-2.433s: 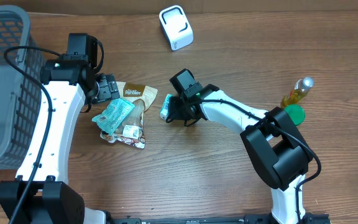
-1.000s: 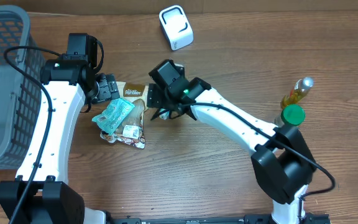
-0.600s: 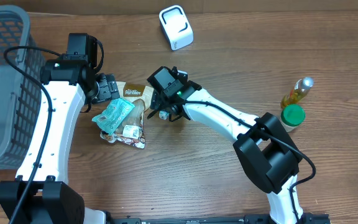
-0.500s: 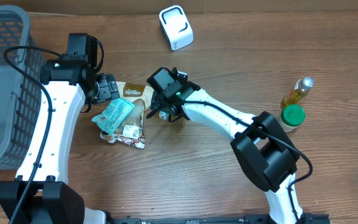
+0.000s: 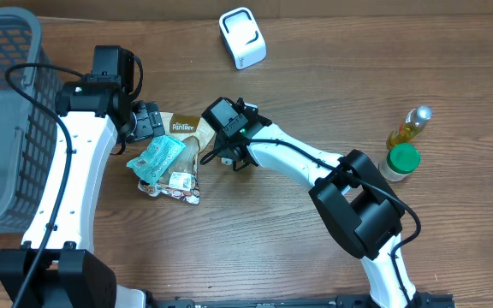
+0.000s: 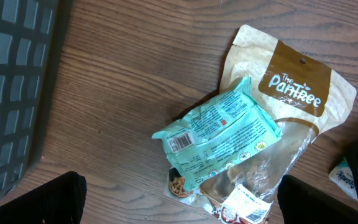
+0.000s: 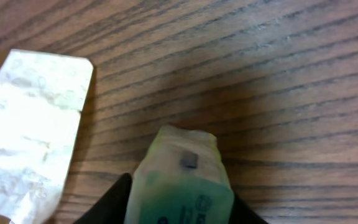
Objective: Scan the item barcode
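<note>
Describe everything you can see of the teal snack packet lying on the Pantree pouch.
The teal snack packet is a glossy plastic pillow wrapper with crimped ends, and it looks sealed and plump. Small print covers its upturned face, and a white barcode panel sits near its lower-left end, facing up. The packet lies flat and diagonal across the clear lower part of the brown-topped Pantree pouch. Its barcode end reaches out over the wooden table.

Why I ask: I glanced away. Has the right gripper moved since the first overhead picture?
Yes. The right gripper has shifted left, from below the white scanner toward the brown pouch, and is closing on a small green packet.
</note>
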`<action>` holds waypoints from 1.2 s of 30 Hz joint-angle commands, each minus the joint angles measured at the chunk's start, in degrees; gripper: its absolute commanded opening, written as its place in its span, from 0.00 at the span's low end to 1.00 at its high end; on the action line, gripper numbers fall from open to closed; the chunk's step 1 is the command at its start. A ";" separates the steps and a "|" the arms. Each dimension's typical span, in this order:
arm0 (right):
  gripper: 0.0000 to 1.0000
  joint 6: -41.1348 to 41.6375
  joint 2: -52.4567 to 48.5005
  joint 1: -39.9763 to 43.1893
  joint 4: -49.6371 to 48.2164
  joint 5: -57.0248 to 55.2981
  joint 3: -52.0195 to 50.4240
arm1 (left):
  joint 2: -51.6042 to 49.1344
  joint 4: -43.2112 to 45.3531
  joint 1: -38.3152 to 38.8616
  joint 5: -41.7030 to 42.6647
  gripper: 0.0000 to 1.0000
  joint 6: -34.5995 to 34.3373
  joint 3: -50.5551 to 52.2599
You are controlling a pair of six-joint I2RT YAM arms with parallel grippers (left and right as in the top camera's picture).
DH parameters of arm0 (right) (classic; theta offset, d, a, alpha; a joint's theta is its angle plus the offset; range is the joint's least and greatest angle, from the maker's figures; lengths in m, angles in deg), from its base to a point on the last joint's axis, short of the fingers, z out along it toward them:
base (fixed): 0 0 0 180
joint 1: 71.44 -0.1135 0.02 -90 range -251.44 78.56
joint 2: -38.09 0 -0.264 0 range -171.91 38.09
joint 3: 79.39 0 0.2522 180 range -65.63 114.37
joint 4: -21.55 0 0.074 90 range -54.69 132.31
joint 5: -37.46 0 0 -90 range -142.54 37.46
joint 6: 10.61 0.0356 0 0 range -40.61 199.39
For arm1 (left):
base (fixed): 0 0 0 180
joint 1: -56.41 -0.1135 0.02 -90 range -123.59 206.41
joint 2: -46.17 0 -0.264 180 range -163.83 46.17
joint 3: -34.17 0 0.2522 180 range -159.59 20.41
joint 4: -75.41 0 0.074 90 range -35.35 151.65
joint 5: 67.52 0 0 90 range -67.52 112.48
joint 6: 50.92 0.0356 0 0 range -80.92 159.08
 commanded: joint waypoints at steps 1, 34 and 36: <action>0.34 -5.90 0.28 0.94 0.39 -0.63 -0.07 | -0.20 0.00 0.20 -0.13 1.00 -0.57 -0.50; 0.67 -23.78 4.31 6.54 12.44 -2.64 -0.09 | -0.20 0.00 0.20 -0.13 1.00 -0.57 -0.50; 0.68 -23.69 4.31 6.54 14.05 -1.14 -0.09 | -0.20 0.00 0.20 -0.13 1.00 -0.57 -0.50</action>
